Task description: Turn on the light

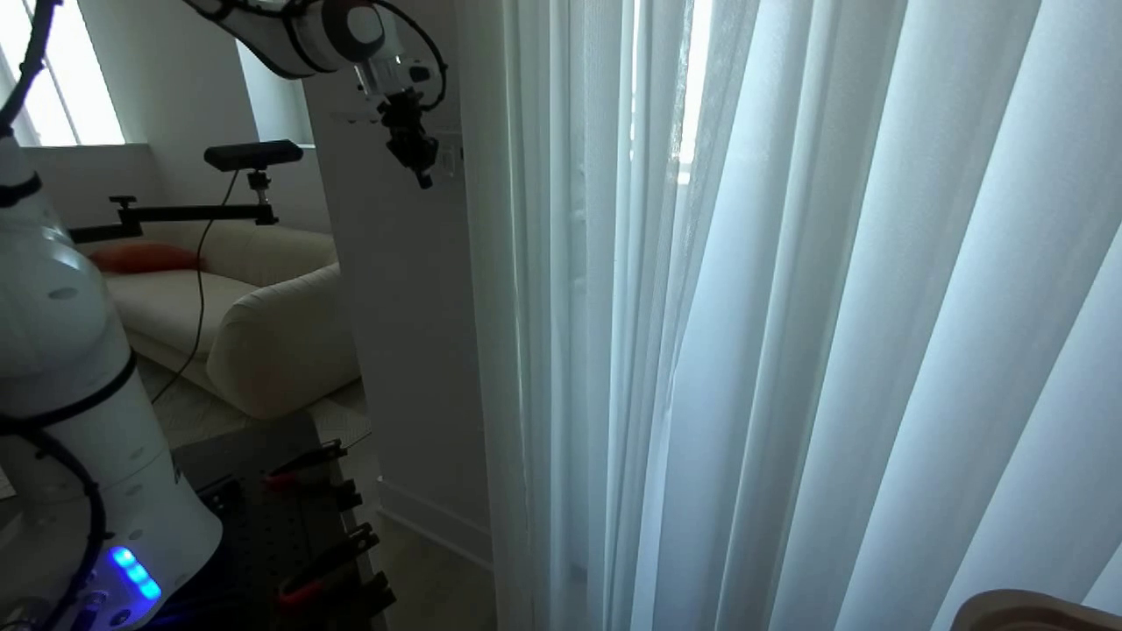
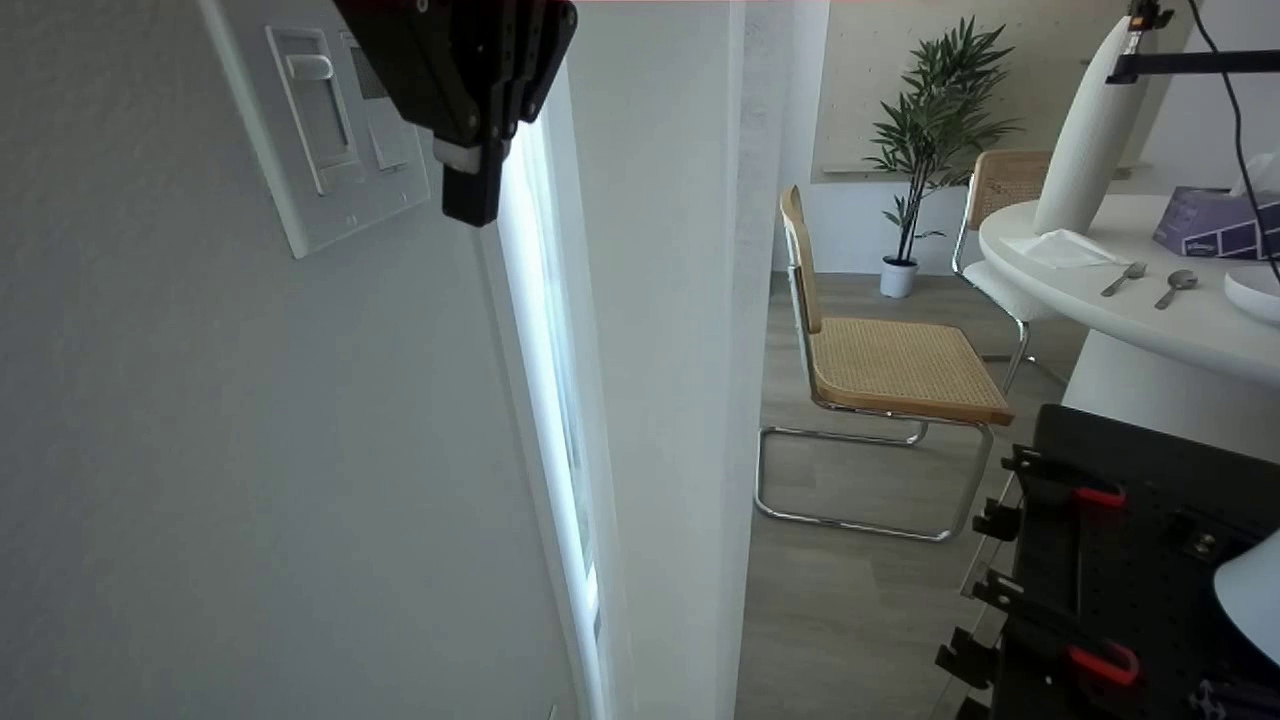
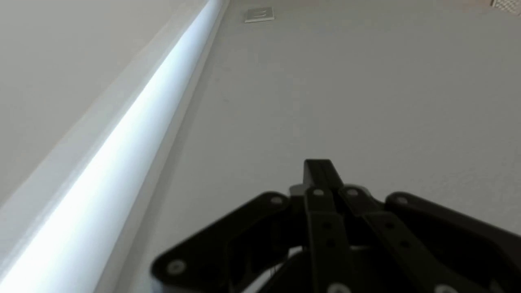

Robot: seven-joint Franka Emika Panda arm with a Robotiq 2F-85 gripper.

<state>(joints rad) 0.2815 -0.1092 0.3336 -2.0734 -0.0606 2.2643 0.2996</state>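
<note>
A white switch plate (image 2: 365,198) is on the grey wall in an exterior view. Its left switch (image 2: 322,115) has a small raised tab near the top. Its right switch (image 2: 383,115) has a dark upper part and is partly hidden by my gripper. The plate also shows faintly in an exterior view (image 1: 450,156). My black gripper (image 2: 476,190) is shut and empty, its tips just right of the plate; I cannot tell whether they touch the wall. It also shows in an exterior view (image 1: 425,181) and in the wrist view (image 3: 321,173), where the switches do not show.
White curtains (image 1: 789,307) hang beside the wall. A bright vertical gap (image 2: 545,400) runs right of the plate. A small wall plate (image 3: 259,14) shows far along the wall. A sofa (image 1: 289,342), camera bracket (image 1: 202,213), chair (image 2: 900,365) and round table (image 2: 1120,300) stand around.
</note>
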